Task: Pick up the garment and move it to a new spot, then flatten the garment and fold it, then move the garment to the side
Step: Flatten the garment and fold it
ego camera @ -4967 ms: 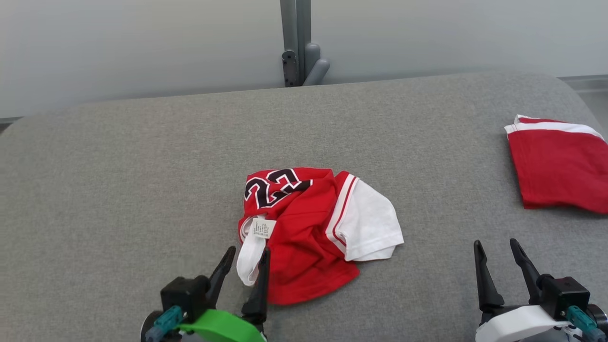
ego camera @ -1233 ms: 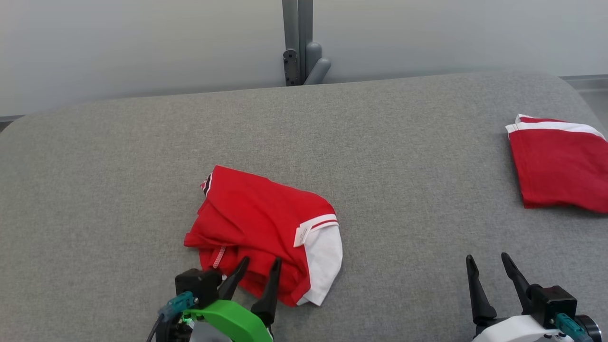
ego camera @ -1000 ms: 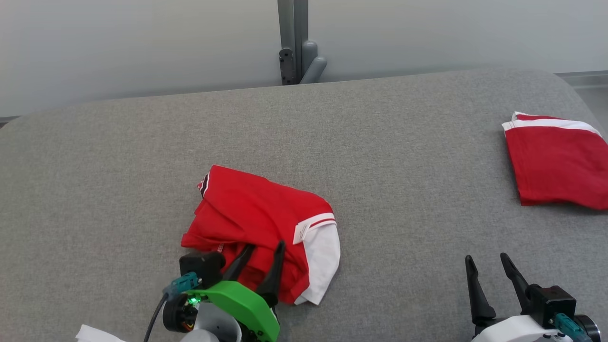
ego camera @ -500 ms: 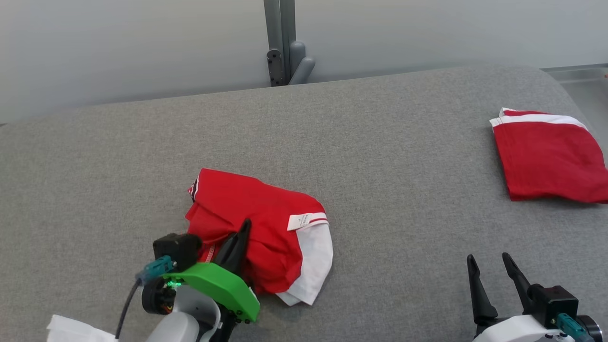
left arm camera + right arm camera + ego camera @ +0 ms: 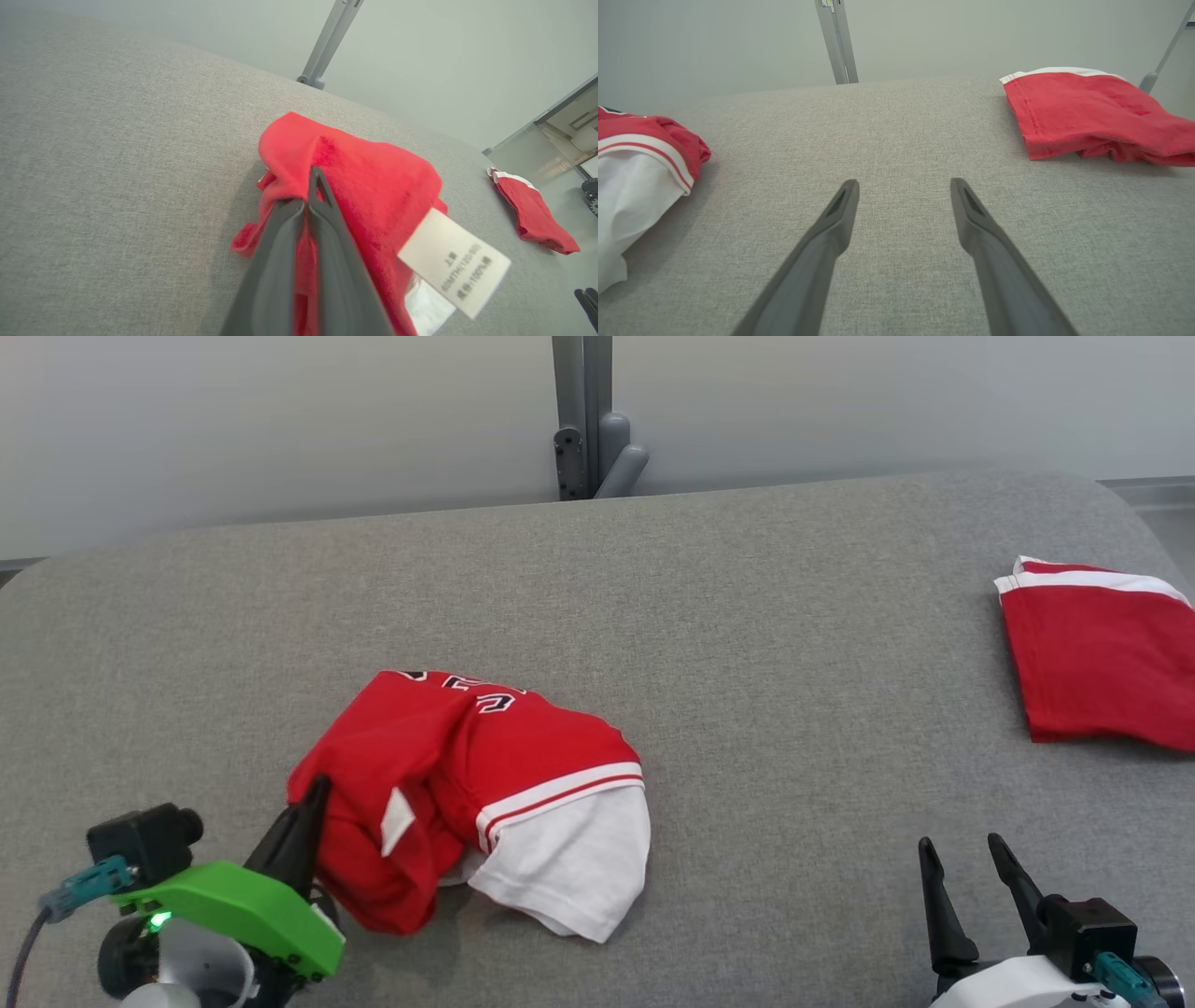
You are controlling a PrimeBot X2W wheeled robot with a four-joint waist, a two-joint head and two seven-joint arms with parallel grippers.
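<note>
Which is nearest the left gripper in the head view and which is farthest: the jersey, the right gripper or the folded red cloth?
1. The jersey: pinched in the shut left gripper, lower left.
2. The right gripper: lower right, open, holding nothing.
3. The folded red cloth: far right, farther back than the right gripper.

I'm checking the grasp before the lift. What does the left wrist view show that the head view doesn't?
Left wrist view adds: the left gripper shut on a red fold of the garment, and the print on its white care label. Head view adds: the right gripper plainly open over the grey cushion, and black numerals on the garment's far edge. Both share: the garment, the second red garment folded at the right, and the grey post behind.
</note>
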